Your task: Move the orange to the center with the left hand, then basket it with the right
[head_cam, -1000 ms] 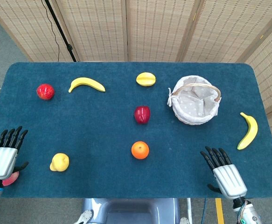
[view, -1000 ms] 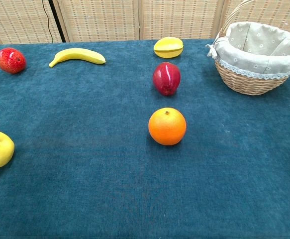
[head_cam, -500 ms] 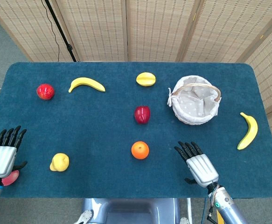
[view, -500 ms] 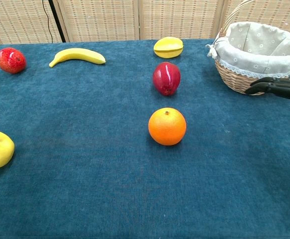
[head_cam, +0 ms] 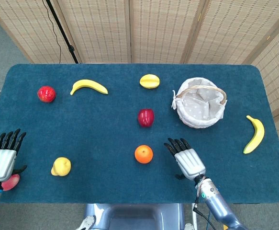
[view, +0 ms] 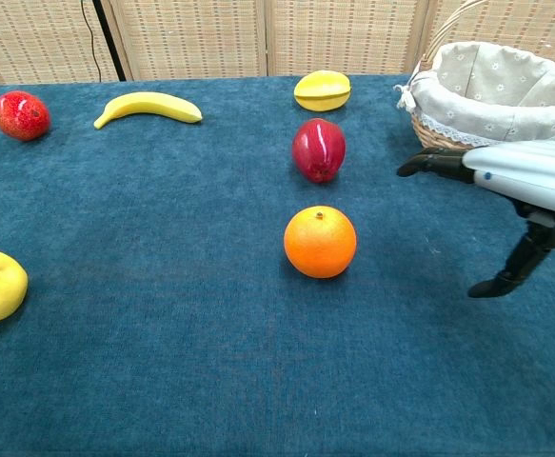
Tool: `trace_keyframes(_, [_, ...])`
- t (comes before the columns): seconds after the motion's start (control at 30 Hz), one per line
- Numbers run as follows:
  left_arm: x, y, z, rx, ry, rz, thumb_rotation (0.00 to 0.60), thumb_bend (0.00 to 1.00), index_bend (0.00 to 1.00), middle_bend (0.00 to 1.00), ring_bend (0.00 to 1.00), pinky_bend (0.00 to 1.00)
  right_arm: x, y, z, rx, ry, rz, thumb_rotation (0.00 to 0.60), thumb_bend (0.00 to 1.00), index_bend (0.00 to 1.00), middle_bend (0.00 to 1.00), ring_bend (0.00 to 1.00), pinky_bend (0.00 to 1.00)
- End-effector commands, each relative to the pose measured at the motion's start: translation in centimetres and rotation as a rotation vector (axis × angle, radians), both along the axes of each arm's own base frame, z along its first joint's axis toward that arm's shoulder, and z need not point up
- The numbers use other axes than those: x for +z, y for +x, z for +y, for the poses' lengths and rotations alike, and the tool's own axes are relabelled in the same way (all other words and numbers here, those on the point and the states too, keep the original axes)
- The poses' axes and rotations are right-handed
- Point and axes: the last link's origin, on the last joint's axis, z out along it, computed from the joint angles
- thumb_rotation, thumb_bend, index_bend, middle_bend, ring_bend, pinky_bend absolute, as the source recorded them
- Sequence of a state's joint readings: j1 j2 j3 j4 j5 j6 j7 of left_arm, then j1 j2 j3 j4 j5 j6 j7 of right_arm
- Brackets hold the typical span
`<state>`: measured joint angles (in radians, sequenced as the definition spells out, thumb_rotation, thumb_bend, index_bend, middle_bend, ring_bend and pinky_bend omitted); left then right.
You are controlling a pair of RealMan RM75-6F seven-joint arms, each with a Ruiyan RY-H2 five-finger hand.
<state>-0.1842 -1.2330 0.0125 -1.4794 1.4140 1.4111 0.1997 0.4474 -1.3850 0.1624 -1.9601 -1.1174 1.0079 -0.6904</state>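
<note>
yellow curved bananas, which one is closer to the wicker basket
The yellow curved banana at the table's right edge, just right of the wicker basket; the other banana lies far back-left beside the red apple.

From my station I see the tabletop (head_cam: 106, 129) covered edge to edge in dark blue-green, carpet-like fabric with rounded far corners. Behind its far edge stands a row of folding screens (head_cam: 158, 28) made of pale woven panels set in light wooden frames; more of them angle in beyond the right edge. A black pole (head_cam: 62, 31) with a thin cable leans in front of the screens near the far left corner. Grey floor (head_cam: 0, 52) shows past the left edge. The light is even and soft, with only faint shadows on the cloth. The chest view shows the same screens (view: 191, 38) low behind the far edge.
</note>
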Motion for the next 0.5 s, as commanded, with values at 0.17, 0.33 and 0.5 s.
trace_keyframes(0.17, [-0.1, -0.4, 0.2, 0.017, -0.003, 0.006, 0.600, 0.00, 0.00, 0.00, 0.00, 0.00, -2.4, 2.1, -0.9, 0.009, 0.040, -0.003, 0.600, 0.00, 0.00, 0.00, 0.00, 0.00])
trace_keyframes(0.33, [0.1, -0.6, 0.3, 0.022, 0.007, 0.005, 0.600, 0.00, 0.00, 0.00, 0.00, 0.00, -4.6, 3.9, 0.0, 0.024, 0.106, -0.034, 0.600, 0.00, 0.00, 0.00, 0.00, 0.00])
trace_keyframes(0.5, [0.5, -0.7, 0.2, 0.026, 0.012, -0.004, 0.600, 0.00, 0.00, 0.00, 0.00, 0.00, -7.5, 4.8, 2.5, 0.064, 0.184, -0.014, 0.600, 0.00, 0.00, 0.00, 0.00, 0.00])
